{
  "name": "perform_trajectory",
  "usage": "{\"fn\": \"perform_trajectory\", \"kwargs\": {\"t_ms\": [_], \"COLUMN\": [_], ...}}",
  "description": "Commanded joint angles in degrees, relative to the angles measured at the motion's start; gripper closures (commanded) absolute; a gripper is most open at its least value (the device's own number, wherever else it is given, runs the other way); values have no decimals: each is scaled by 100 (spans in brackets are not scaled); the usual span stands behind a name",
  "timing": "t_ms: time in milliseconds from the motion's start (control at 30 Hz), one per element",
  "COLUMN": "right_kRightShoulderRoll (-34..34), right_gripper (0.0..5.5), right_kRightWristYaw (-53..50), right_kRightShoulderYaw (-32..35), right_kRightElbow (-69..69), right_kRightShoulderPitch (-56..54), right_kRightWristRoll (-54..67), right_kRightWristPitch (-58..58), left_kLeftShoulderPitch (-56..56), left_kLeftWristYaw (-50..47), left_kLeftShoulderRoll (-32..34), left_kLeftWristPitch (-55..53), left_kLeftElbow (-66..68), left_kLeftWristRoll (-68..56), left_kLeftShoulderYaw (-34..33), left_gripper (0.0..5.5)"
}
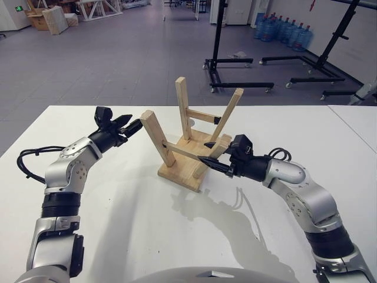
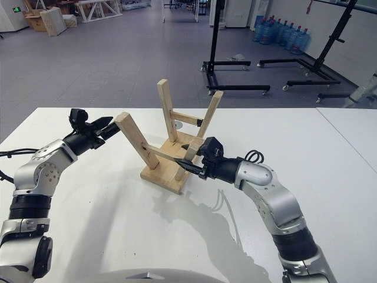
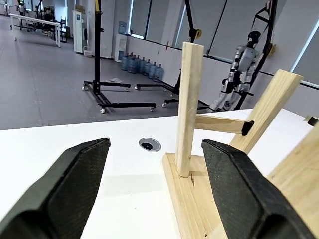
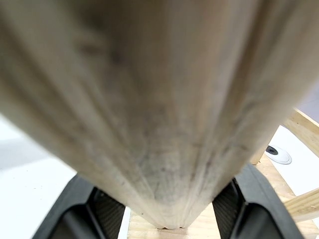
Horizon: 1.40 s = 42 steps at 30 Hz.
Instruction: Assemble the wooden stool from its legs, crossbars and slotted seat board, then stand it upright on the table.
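The wooden stool lies upside down mid-table, its slotted seat board flat and its legs pointing up. An upright leg and a slanting leg at the back are joined by a crossbar. A third leg leans to the left, with a low crossbar running from it. My left gripper is open just left of that leg's top, and nothing is between its fingers. My right gripper is shut on the short near leg at the board's right side.
Black rolling stands and water bottles are on the floor beyond the table's far edge. A cable grommet is set into the white table behind the stool. A second table adjoins on the right.
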<state>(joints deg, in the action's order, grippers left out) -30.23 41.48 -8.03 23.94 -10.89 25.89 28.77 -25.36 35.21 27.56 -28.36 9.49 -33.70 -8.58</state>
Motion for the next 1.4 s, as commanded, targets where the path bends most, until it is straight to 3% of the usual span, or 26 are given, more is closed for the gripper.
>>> {"fn": "perform_trajectory", "kwargs": {"t_ms": [33, 167, 333, 933, 1233, 1400], "right_kRightShoulderRoll": [7, 268, 506, 605, 637, 169], "right_gripper": [343, 343, 343, 343, 159, 159], "right_kRightWristYaw": [-3, -183, -397, -348, -322, 144], "right_kRightShoulderYaw": [-350, -693, -827, -755, -789, -725], "right_kRightElbow": [-176, -248, -296, -479, -818, -1246], "right_kRightShoulderPitch": [-52, -575, -758, -324, -370, 175], "right_kRightWristRoll": [-164, -310, -430, -514, -684, -914], "right_kRightWristPitch": [345, 585, 773, 628, 432, -178], "left_kLeftShoulderPitch": [-49, 523, 878, 611, 703, 373], "left_kLeftWristYaw": [-240, -519, -657, -470, -404, -233], "left_kLeftShoulderRoll": [-450, -756, -810, -319, -382, -230], "left_kLeftWristPitch": [-287, -724, -892, -915, -798, -497], "left_kLeftElbow": [-954, -2192, -2513, -1612, -1452, -726], "left_kLeftWristRoll": [-33, -147, -144, -35, 66, 237], "left_kLeftShoulderYaw": [391, 846, 958, -93, -46, -160], "left_gripper": [211, 211, 211, 211, 211, 211]}}
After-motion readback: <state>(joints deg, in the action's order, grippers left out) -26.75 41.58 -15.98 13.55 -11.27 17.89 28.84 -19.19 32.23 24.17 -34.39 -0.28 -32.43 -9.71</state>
